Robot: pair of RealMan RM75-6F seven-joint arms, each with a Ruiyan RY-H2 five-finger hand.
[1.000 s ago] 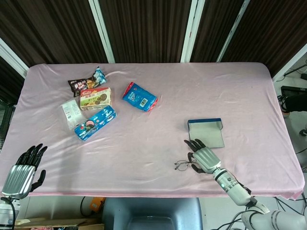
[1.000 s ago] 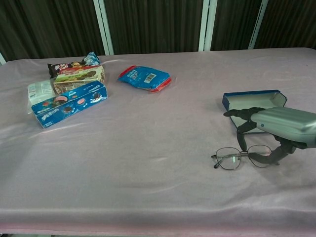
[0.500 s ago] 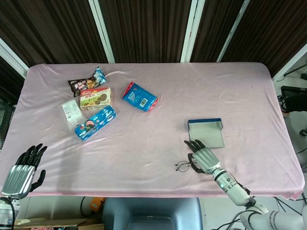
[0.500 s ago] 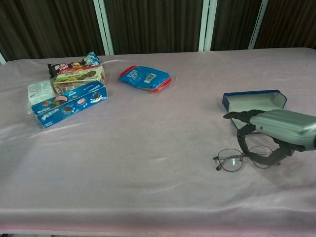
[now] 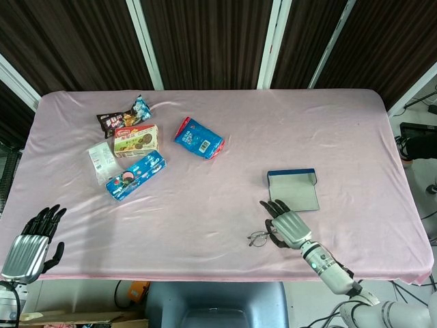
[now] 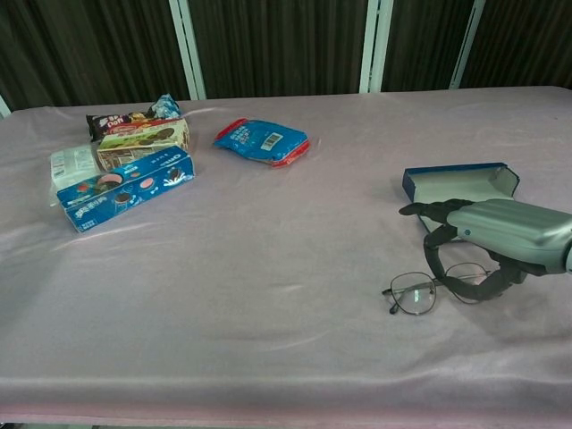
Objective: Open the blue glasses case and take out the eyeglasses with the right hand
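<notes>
Eyeglasses [image 6: 427, 290] on the cloth under the right robot hand [image 6: 487, 241], its curled fingers gripping them.

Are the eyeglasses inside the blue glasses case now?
No, the eyeglasses lie on the pink cloth beside the open, empty blue glasses case.

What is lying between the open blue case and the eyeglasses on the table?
The robot's right hand sits there, between the blue case and the eyeglasses, its fingers curled over them. The chest view shows this best.

Silver-backed robot hand [image 6: 505, 234], black fingers [image 6: 427, 209].
</notes>
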